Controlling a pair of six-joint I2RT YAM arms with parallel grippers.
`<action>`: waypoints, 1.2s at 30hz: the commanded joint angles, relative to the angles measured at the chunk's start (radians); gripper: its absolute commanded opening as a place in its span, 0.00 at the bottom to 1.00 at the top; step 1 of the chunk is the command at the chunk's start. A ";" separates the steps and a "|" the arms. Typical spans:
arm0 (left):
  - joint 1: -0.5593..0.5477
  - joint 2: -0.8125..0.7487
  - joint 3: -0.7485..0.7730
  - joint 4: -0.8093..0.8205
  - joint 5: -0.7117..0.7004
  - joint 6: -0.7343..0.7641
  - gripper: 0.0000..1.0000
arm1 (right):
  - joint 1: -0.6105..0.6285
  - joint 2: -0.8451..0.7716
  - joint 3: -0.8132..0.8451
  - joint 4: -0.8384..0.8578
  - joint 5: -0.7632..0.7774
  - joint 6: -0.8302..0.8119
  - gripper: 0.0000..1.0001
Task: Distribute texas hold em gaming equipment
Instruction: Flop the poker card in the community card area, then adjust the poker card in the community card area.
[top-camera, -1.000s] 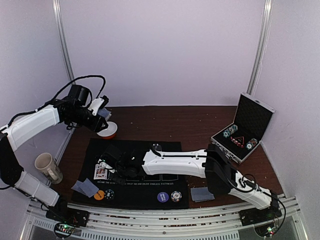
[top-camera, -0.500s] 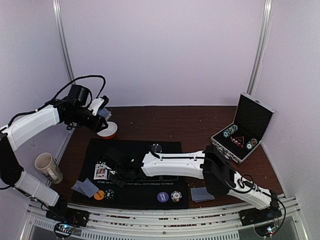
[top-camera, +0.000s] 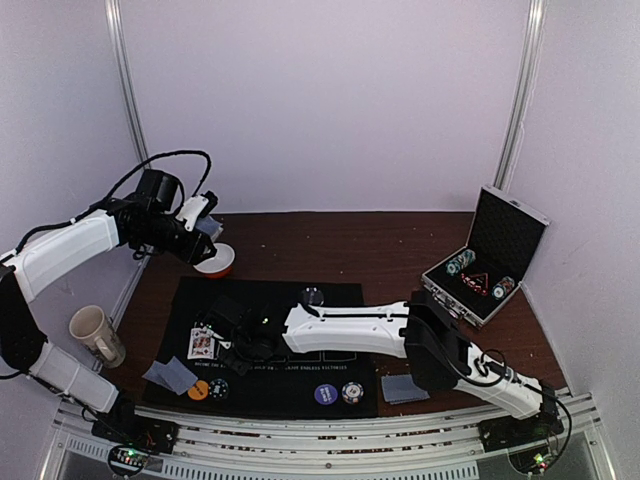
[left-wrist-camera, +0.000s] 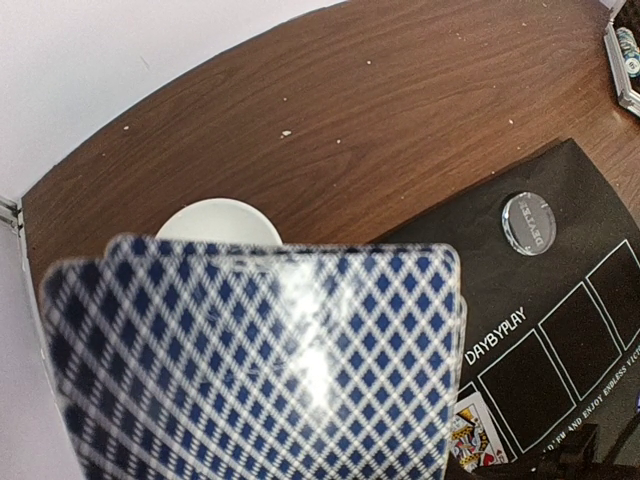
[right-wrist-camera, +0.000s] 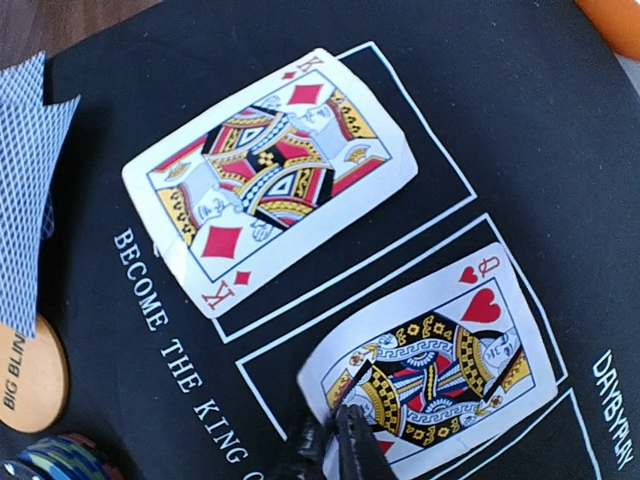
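The left claw (top-camera: 206, 228), raised at far left by the bowl (top-camera: 215, 264), pinches one fan (left-wrist-camera: 260, 360) of blue-backed cards. The right claw (right-wrist-camera: 335, 440), tips almost pressed together, rests on the edge of the queen (right-wrist-camera: 440, 370); whether it grips the card cannot be told. Two cards lie face up at the left of the mat (top-camera: 270, 390): the queen and the king (right-wrist-camera: 270, 175). Four chips (top-camera: 325, 394) line its near edge, and one disc (top-camera: 314, 295) sits at its far edge. Two face-down piles (top-camera: 170, 374) flank its near corners.
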 joint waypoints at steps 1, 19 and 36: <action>0.008 -0.019 -0.002 0.048 0.017 -0.002 0.41 | 0.000 0.009 0.013 -0.028 -0.045 -0.011 0.14; 0.009 -0.019 -0.002 0.048 0.022 -0.001 0.41 | -0.057 -0.229 -0.177 0.151 -0.301 -0.072 0.36; 0.008 -0.017 -0.002 0.049 0.015 -0.002 0.41 | -0.186 -0.178 -0.310 0.223 -0.295 0.308 0.03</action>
